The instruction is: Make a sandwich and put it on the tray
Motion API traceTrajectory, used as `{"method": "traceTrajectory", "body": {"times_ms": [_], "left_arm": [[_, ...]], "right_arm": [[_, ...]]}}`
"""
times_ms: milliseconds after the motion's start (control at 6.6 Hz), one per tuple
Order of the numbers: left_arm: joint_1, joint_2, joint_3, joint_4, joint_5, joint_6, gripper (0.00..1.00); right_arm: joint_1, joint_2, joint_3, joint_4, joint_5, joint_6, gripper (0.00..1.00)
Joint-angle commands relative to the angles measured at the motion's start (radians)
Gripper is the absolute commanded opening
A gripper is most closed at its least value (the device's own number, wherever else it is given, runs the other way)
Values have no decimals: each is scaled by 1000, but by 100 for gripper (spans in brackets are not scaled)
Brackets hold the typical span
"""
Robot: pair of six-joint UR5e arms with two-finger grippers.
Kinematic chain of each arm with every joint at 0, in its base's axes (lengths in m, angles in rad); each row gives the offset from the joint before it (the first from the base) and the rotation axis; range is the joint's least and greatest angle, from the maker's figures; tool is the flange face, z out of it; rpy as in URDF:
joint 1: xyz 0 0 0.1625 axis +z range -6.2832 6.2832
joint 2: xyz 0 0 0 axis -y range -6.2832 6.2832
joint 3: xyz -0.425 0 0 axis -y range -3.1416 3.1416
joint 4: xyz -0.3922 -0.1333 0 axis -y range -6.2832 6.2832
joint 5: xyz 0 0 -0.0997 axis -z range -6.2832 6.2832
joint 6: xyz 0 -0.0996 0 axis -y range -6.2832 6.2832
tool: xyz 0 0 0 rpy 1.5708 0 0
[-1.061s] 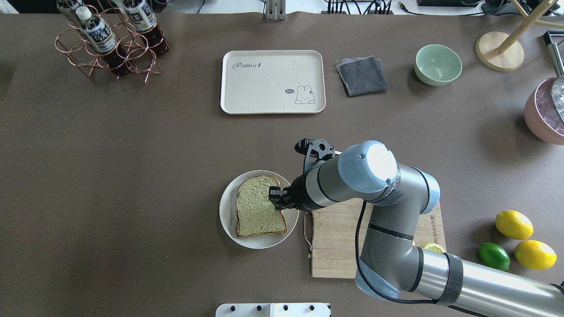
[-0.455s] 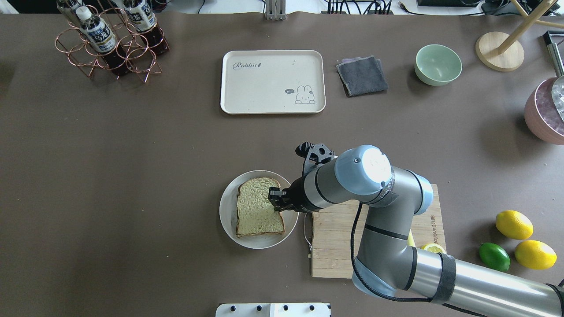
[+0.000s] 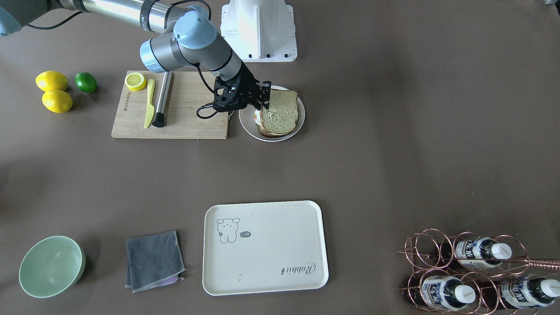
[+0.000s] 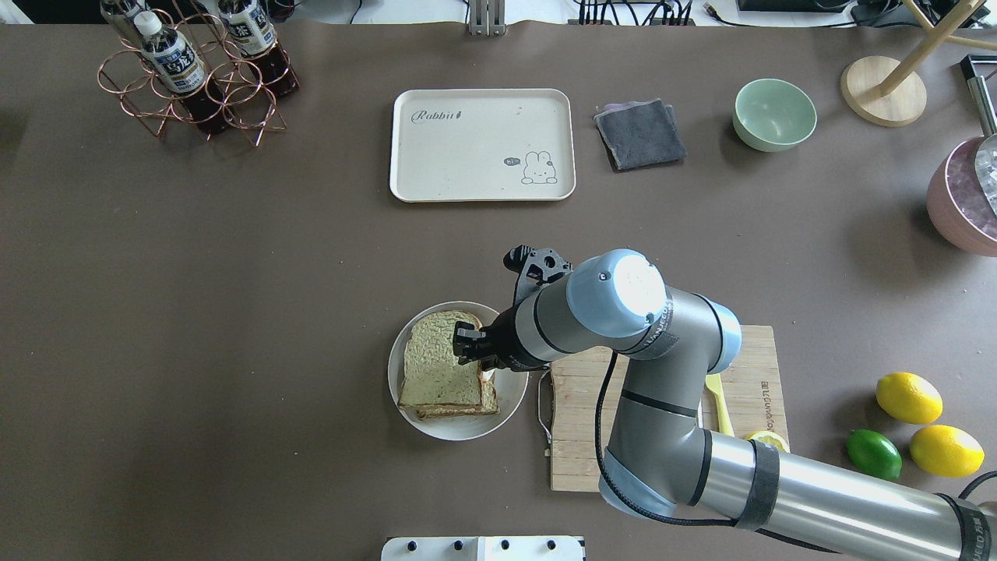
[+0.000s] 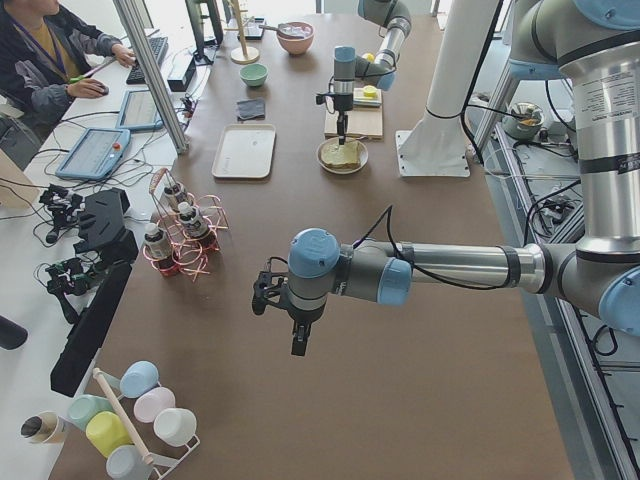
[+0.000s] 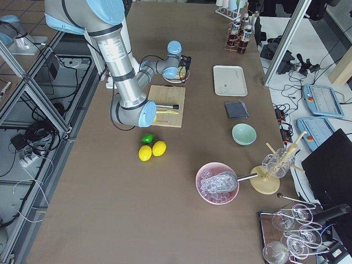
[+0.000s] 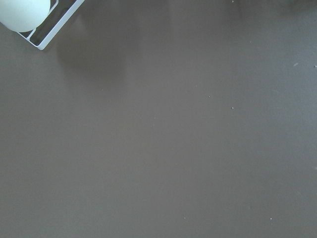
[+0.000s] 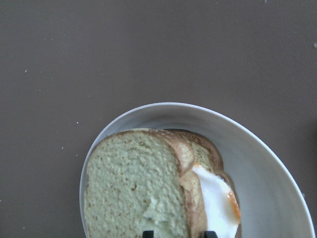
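Closest to the robot, the right tool (image 4: 466,348) was nipped on the near right edge of the top slice (image 4: 432,362), its jaws narrowed to the thickness of the bread. That slice sat skewed toward the robot's left, off the lower slice (image 8: 205,148), so the egg (image 8: 215,196) showed along the right side. All three lay on the round plate (image 4: 510,396), just left of the wooden board (image 4: 592,436).

The tray (image 4: 467,156) lay straight ahead of the plate, on the far side from the robot and well apart from it. It was bare, with its long axis running across the desk (image 4: 234,312). I judged the stack needed squaring before being carried forward along that line. The right arm was plainly the nearer one. The left tool (image 5: 298,348) hung over bare desk toward the far left end, and I could not tell how far it was open.

By count: two slices, one egg, one plate, one board, one tray. Beyond, right of the tray, were one grey cloth (image 4: 640,134) and one green bowl (image 4: 774,114).
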Motion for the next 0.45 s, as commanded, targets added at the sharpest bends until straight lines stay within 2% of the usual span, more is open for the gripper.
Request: {"method": "traceTrajectory", "body": {"times_ms": [0,152,303], "left_arm": [[26,-9,-9,-43,-48,-13,97],[58,-36,-14,-78,-62,-149,97],[133,-47,-21,-165,-69,-306,97]], "right_arm": [[22,-2,0,-3,17,-7,100],[51,-4,13,-5,65,-8,100],[100,-24,42,-6,113,-8,100]]}}
